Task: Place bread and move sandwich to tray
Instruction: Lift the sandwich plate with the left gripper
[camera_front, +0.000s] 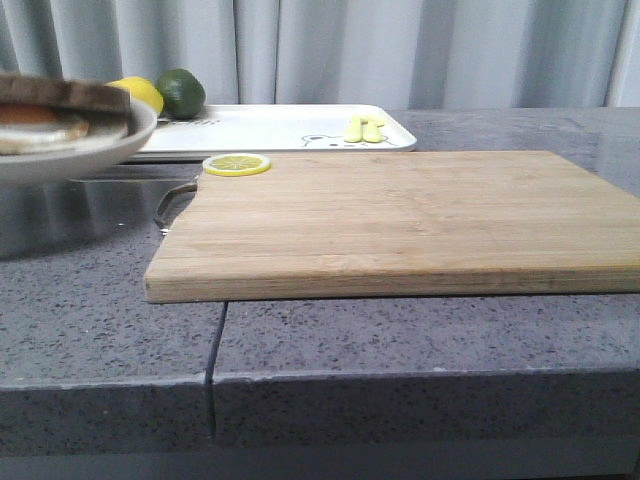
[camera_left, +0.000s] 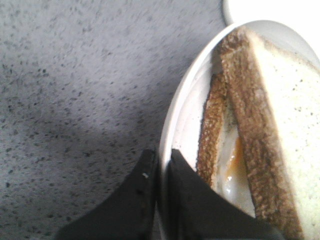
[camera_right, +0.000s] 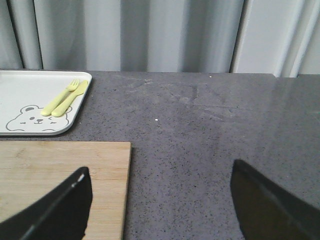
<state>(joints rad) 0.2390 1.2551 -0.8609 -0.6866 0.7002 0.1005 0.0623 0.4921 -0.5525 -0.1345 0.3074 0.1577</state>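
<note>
My left gripper (camera_left: 159, 172) pinches the rim of the round white plate (camera_left: 182, 115), its 2 black fingers (camera_left: 137, 200) pressed on either side, carrying the brown-crusted egg sandwich (camera_left: 250, 135) above the grey speckled counter (camera_front: 110, 320), near the flat white bear-printed tray (camera_front: 270, 128). My right gripper (camera_right: 160, 200) hangs spread wide over the bamboo cutting board (camera_front: 400, 220) edge and bare counter.

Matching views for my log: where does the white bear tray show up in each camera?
Front view: tray behind the cutting board, upper middle.
Left wrist view: a white corner at the top right may be it; cannot tell.
Right wrist view: tray at left, bear drawing visible.
Shared landmark: yellow-green cutlery on the tray.
</note>
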